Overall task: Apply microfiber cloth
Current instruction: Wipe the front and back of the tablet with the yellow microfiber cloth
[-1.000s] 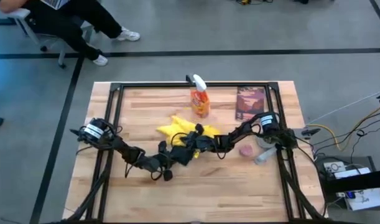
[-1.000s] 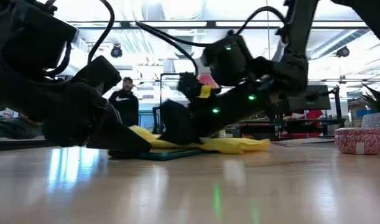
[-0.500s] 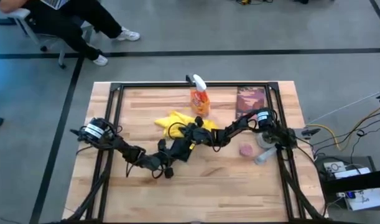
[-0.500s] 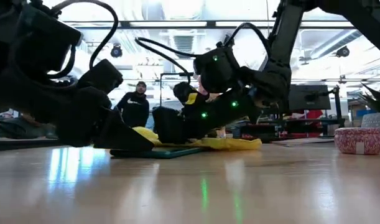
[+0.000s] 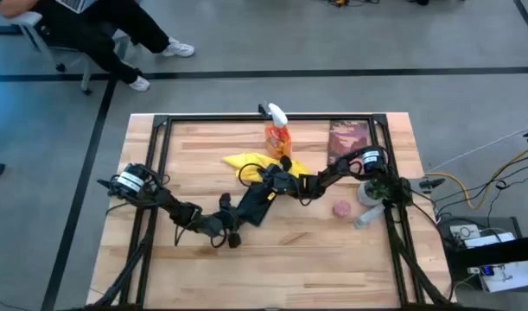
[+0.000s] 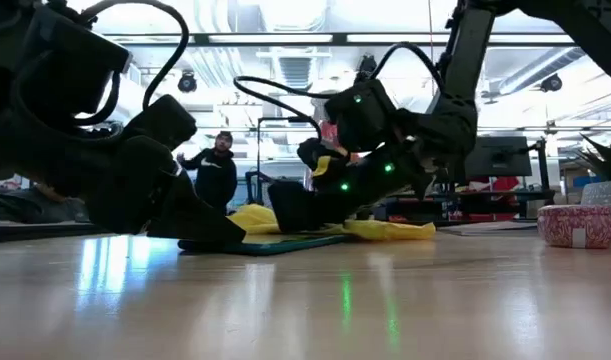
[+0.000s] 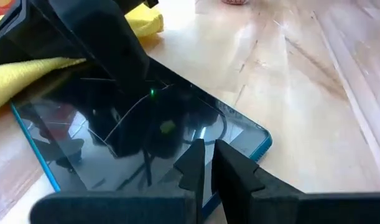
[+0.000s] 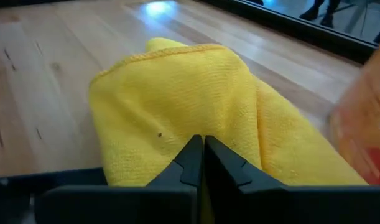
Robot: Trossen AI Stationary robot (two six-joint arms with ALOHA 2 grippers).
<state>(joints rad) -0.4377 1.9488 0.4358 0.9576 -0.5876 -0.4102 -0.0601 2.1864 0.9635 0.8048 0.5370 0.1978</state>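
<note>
Fingers of the right gripper (image 8: 201, 163) are pinched tight on the microfiber cloth (image 8: 177, 106), the yellow fabric bunched up ahead of them. From above, that cloth (image 5: 251, 162) lies toward the far middle of the surface (image 5: 203, 138), just in front of the orange spray bottle (image 5: 278, 140), trailing onto the far end of the black tablet (image 5: 256, 204). The left gripper (image 7: 205, 168) sits low at the tablet's near edge; its fingers are drawn almost together, and whether they pin the blue-rimmed edge or only rest against it I cannot tell. The glass of the tablet (image 7: 134, 134) looks mostly bare, with cloth (image 7: 34, 74) only at its far corner.

So the wipe is on, by my reading. To do it well, the right arm should keep the cloth pressed flat on the glass and draw it the tablet's full length toward the near side, not skim the far end only. A bunched cloth wipes a narrow track, so several overlapping passes may be needed. The left arm's job is to keep the tablet from sliding. Watch the spray bottle beside the cloth: a wide sweep could tip it.
</note>
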